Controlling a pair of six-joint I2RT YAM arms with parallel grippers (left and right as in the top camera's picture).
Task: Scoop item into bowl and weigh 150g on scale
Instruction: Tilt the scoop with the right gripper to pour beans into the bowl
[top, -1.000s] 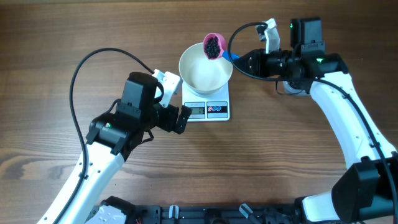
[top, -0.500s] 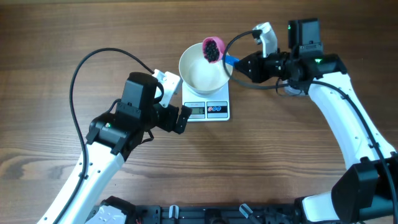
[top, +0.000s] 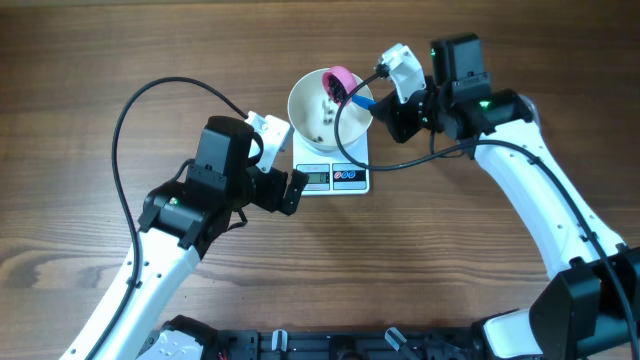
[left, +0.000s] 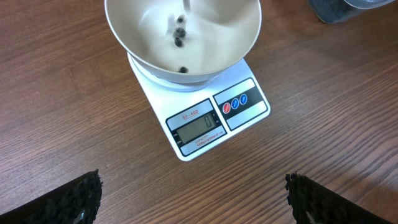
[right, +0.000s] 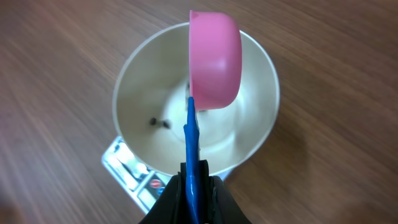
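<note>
Rolled over since a second ago: pink scoop (top: 341, 79), then carried level and full, now tipped over the 1 o'clock rim of the white bowl (top: 308, 118). Clamped on its blue handle (right: 192, 146), right gripper (right: 198, 186), jaws squeezed almost together, reaching in from 3 o'clock. Scattered inside the bowl, a handful of tiny black beans (left: 179, 41), some blurred. Seated beneath the bowl on the wooden desk (top: 100, 60), white scale (left: 205, 121), display at its 6 o'clock edge showing zero. Parked at 7 o'clock of the scale, left gripper (left: 196, 196), jaws spread wide, holding nothing.
</note>
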